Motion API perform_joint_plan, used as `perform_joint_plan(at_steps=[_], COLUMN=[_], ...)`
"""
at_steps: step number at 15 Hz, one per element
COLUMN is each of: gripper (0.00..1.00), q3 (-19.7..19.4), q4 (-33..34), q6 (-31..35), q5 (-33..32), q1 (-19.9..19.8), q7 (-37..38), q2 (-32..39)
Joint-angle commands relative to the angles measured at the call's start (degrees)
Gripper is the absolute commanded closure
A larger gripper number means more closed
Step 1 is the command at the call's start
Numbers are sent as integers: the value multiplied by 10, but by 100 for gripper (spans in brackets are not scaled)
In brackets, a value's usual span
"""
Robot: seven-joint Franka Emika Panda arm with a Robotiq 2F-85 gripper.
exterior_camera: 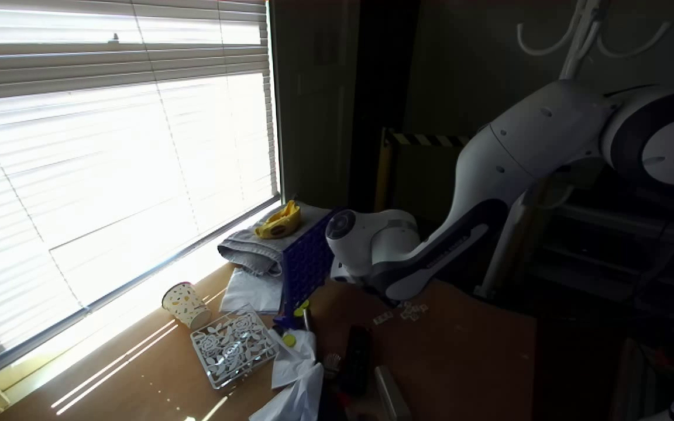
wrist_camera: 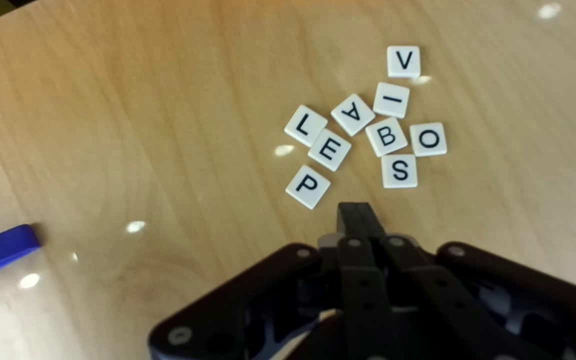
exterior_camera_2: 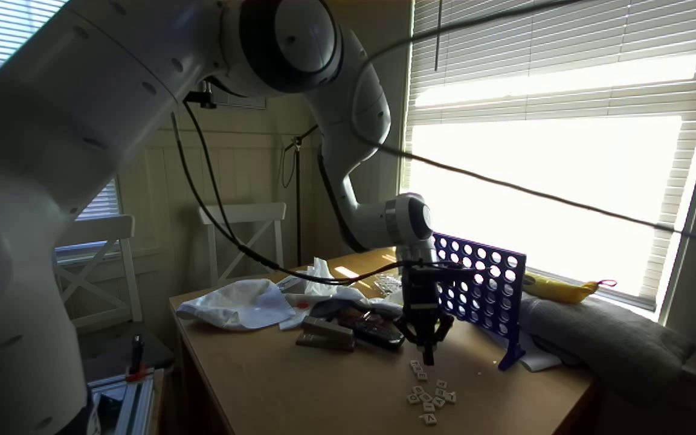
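- Tiles (wrist_camera: pixel 353 115), small flat white squares of what looks like plastic with black capital letters, lie loosely clustered on the smooth wood-grained tabletop (wrist_camera: pixel 118 140), beyond the tips of my black two-fingered end effector (wrist_camera: pixel 361 206), toward the top of the wrist view.
- My slim fingers (wrist_camera: pixel 350 220) point down, pressed together side by side, with nothing gripped between them.
- Nearest the tips in that view are the P tile (wrist_camera: pixel 308 187), up and to the left, and the S tile (wrist_camera: pixel 399 171), up and to the right; a bare gap between them opens ahead of me.
- Each tile is square, so none has a long axis; the string from the V tile (wrist_camera: pixel 403 61) through the I tile (wrist_camera: pixel 391 100) and B tile (wrist_camera: pixel 387 136) to S runs down toward my side.
- The L tile (wrist_camera: pixel 304 125) and E tile (wrist_camera: pixel 329 150) touch, stepping down toward my tips.
- In an exterior view, a short row of tiles (exterior_camera_2: pixel 417 370) lies close by my tips; I cannot tell whether they stand over it or beside it.
- Well apart, at the wrist view's left, is the foot (wrist_camera: pixel 0 252) of an upright dark blue frame (exterior_camera: pixel 306 266) with round holes.
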Motion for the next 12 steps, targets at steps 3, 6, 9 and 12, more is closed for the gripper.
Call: perform_joint_plan(at_steps=[3, 6, 9, 12], gripper=[100, 100, 100, 100], q3=[5, 0, -5, -17], q4=[-65, -80, -88, -94], q6=[61, 103, 148, 183], q5=[31, 51, 75, 83], q1=[-31, -43, -50, -49], q7=[61, 95, 122, 151], q2=[-40, -42, -42, -42])
